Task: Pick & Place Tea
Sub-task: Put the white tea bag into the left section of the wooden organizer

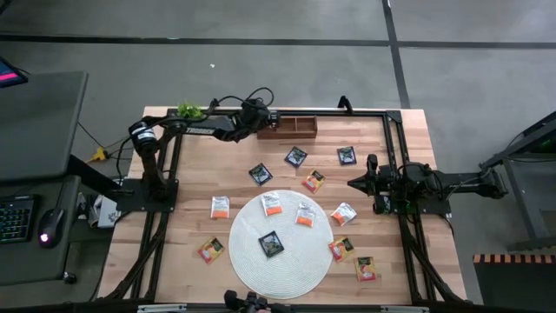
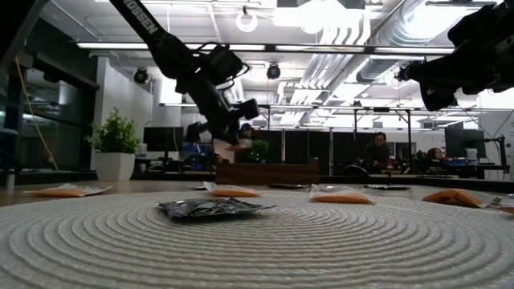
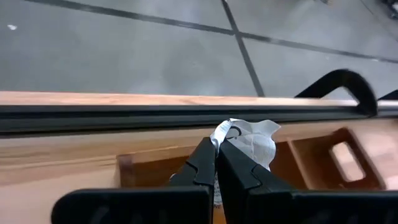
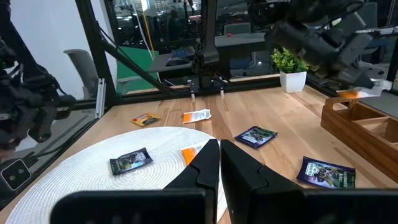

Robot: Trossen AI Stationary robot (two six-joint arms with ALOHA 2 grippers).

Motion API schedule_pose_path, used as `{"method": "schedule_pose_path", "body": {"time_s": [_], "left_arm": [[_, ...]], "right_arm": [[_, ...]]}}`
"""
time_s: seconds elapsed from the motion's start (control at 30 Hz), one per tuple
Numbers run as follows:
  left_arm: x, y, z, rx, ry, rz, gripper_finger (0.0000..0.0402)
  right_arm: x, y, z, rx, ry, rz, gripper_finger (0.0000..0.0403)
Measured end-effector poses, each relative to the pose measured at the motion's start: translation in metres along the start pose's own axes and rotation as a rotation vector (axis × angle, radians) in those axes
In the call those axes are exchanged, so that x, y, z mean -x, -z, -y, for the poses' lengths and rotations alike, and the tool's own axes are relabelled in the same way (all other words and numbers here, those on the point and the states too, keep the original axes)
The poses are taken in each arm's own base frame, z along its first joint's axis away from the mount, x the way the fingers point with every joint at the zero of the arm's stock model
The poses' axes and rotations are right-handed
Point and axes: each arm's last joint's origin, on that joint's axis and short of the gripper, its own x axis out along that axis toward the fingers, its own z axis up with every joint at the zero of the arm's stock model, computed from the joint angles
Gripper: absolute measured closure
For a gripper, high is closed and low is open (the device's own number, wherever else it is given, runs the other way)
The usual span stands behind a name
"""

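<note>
Placement step. The left gripper (image 3: 216,163) is clamped on a white tea sachet (image 3: 249,140), which projects just beyond its fingertips, above the wooden tray (image 3: 311,155). Next move, by judgement: descend into the compartment directly below and release. Remaining sachets lie on and around the round mat (image 1: 261,265). The right gripper (image 4: 219,163) waits closed, holding nothing.

Two dark, matte-black arms stood on black tube frames, the left arm (image 1: 208,127) carrying white lettering along its link and thin black cables looping over its wrist; each gripper (image 4: 217,163) ended in two blocky, stepped black fingers (image 3: 200,165).
</note>
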Motion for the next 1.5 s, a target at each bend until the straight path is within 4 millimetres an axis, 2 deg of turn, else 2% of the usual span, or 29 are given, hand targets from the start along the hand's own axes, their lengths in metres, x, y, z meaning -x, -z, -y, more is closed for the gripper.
{"method": "schedule_pose_path", "body": {"time_s": [0.3, 0.47, 0.57, 0.77, 0.93, 1.5], "left_arm": [[-0.002, 0.0, -0.001, 0.039, -0.012, 0.018, 0.0401], [-0.015, 0.011, -0.001, 0.003, -0.037, -0.041, 0.0401], [-0.016, 0.002, 0.009, 0.022, -0.008, -0.021, 0.0401], [-0.017, -0.001, 0.01, 0.019, -0.03, -0.027, 0.0401], [-0.019, -0.002, 0.002, 0.008, -0.087, -0.043, 0.0401], [-0.021, -0.003, -0.003, 0.103, -0.112, -0.061, 0.0401]], "right_arm": [[0.0, 0.0, 0.0, 0.0, 0.0, 0.0, 0.0391], [0.0, 0.0, 0.0, 0.0, 0.0, 0.0, 0.0391], [0.0, 0.0, 0.0, 0.0, 0.001, 0.0, 0.0391], [0.0, 0.0, 0.0, 0.0, 0.0, 0.0, 0.0391], [0.0, 0.0, 0.0, 0.0, 0.0, 0.0, 0.0391], [0.0, 0.0, 0.0, 0.0, 0.001, 0.0, 0.0391]]}}
